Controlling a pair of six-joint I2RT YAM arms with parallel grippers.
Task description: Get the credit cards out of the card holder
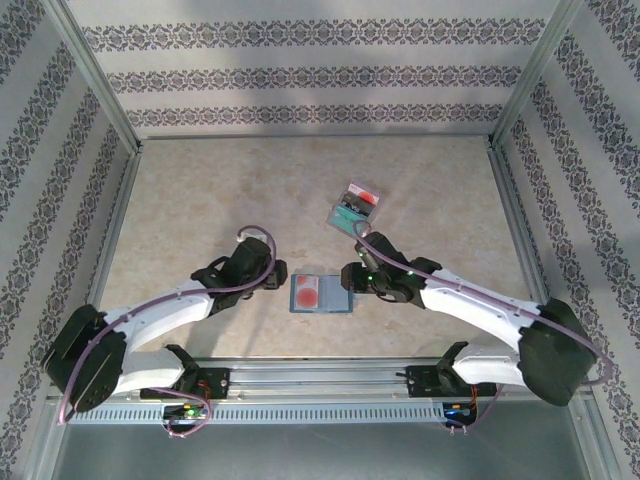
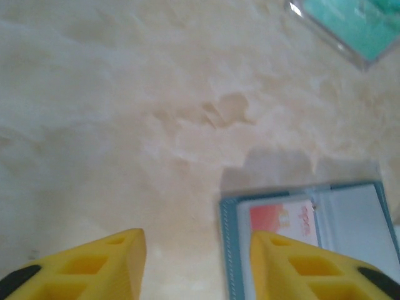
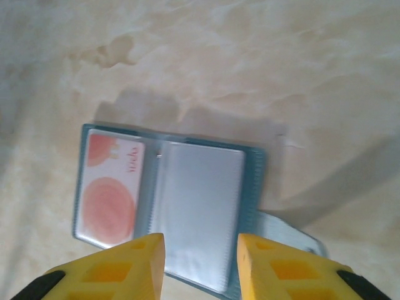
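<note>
1. Centrally, at mid-frame, the card holder [image 1: 322,294] lies open on the table, a pink card [image 1: 306,293] in its left panel.
2. Beside it, the left gripper [image 2: 197,265] and the right gripper [image 3: 200,265] both gape, empty.
3. Loose cards [image 1: 355,208] lie to its upper right.

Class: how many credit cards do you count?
4: pinkish card in the card holder; teal card, black card and red card together beyond it. Others may be hidden.

Found the card holder [image 1: 338,297] lying open and flat, slate blue-grey, strap tab [image 3: 292,234] poking out rightward, a pinkish card [image 3: 111,194] sleeved in its left panel. Spotted a teal card [image 1: 347,214] and a red card [image 1: 363,194] out beyond it, with a black card between them.
</note>
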